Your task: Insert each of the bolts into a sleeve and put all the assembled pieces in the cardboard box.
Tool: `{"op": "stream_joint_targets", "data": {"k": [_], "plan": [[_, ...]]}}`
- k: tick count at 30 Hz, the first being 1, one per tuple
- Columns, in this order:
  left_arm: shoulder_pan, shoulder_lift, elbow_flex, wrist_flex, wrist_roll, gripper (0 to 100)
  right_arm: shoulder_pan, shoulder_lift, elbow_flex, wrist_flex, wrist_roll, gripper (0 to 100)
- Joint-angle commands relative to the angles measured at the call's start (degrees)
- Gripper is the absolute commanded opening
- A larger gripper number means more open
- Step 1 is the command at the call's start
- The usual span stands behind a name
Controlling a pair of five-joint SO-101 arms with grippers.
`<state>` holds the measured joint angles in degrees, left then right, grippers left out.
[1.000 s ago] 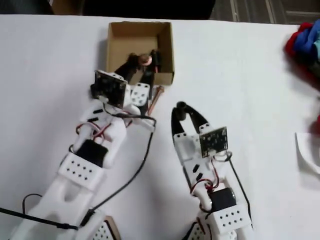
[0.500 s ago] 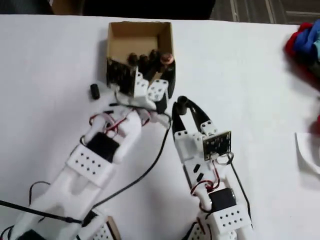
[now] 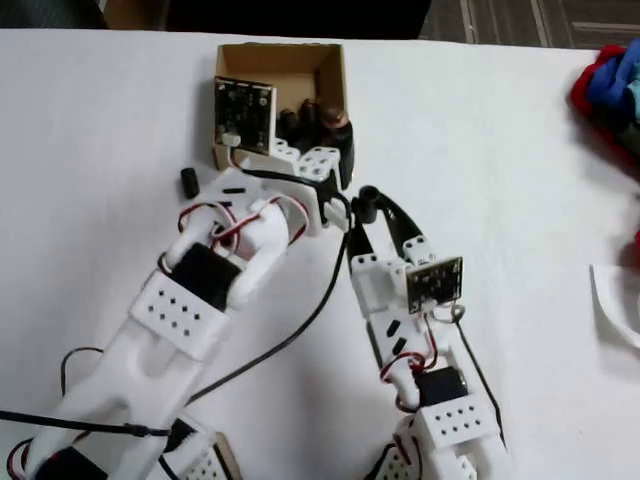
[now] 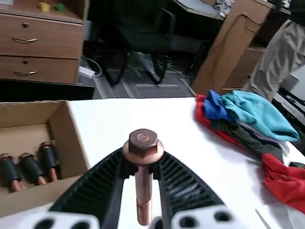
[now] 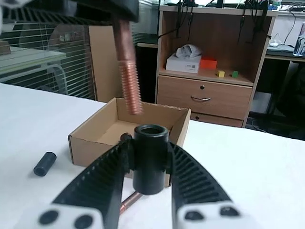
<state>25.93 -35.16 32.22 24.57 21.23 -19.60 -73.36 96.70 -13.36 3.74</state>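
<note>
My left gripper (image 4: 143,160) is shut on a copper bolt (image 4: 142,191), holding it upright by its hex head beside the cardboard box's (image 3: 232,60) near right corner. My right gripper (image 5: 150,160) is shut on a black sleeve (image 5: 150,164) that stands upright. The bolt's (image 5: 129,81) threaded tip hangs just above and slightly behind the sleeve's opening. From above, the bolt head (image 3: 338,120) is a little beyond the sleeve (image 3: 366,203). Three assembled pieces (image 4: 28,164) lie in the box. A loose sleeve (image 3: 188,182) lies left of the box, and another bolt (image 5: 128,202) lies on the table.
A pile of coloured clothes (image 3: 610,80) lies at the table's far right, with a white object (image 3: 612,310) at the right edge. Black cables (image 3: 300,330) trail between the two arms. Open white tabletop stretches right of the box.
My left arm swung right with the bolt, from over the box's front wall to its right corner above the sleeve, uncovering the loose sleeve. My right gripper edged toward the box.
</note>
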Motion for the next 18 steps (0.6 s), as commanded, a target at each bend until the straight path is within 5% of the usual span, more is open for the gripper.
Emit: {"op": "stream_joint_targets", "data": {"k": [1,11,18], "plan": [[3.6,0.3,-3.5,-1.7,0.3,3,-1.3,0.5,0.5,-1.6,-0.1,2.0],[3.9,0.4,-0.7,-4.0,-0.4,3,-2.0,0.6,0.5,-1.5,0.1,2.0],[2.4,0.2,1.1,-7.2,-9.2,3,-1.9,0.8,0.5,-1.5,0.2,2.0]]}}
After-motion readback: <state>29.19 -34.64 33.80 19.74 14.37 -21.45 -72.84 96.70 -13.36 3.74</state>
